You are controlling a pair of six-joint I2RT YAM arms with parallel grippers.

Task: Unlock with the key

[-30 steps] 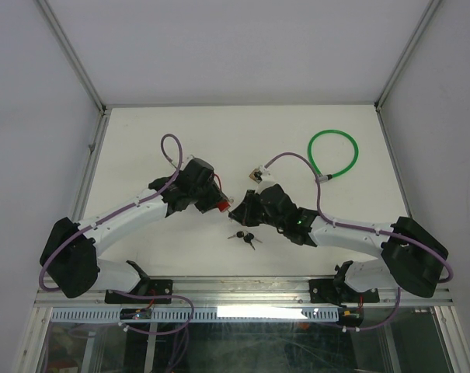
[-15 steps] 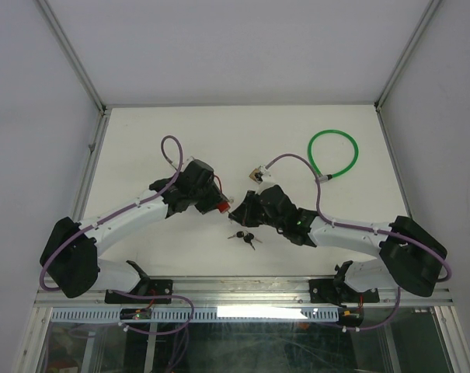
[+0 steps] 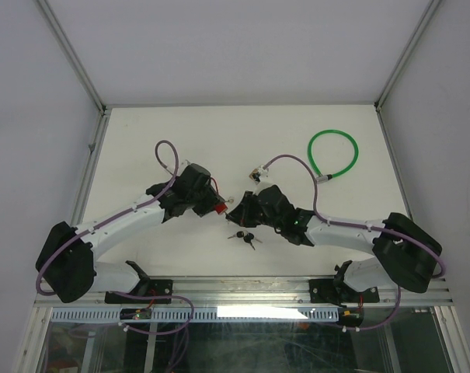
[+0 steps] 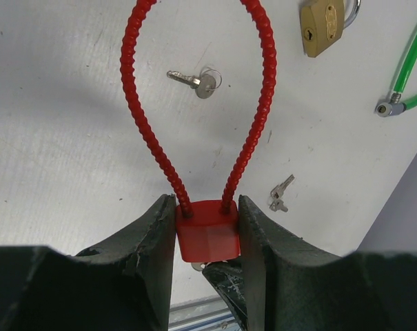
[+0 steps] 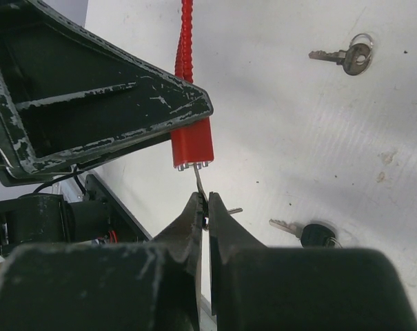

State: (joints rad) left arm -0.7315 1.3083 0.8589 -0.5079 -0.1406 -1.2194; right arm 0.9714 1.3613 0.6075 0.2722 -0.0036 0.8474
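Note:
My left gripper (image 4: 207, 231) is shut on the body of a red cable padlock (image 4: 208, 231), held above the table; its red ribbed cable loop (image 4: 143, 117) rises ahead, closed at both ends. The lock also shows in the top view (image 3: 218, 207) and the right wrist view (image 5: 191, 146). My right gripper (image 5: 207, 205) is shut on a small silver key (image 5: 200, 183) whose blade is in the bottom of the red lock body. The right gripper sits just right of the left one in the top view (image 3: 233, 208).
A brass padlock (image 4: 323, 26), a silver key on a ring (image 4: 196, 82), small paired keys (image 4: 280, 195) and black-headed keys (image 5: 311, 233) lie on the white table. A green cable lock (image 3: 333, 154) lies at the back right.
Both grippers shifted slightly toward the near edge and left, staying together with the key in the lock. The left arm's elbow moved left.

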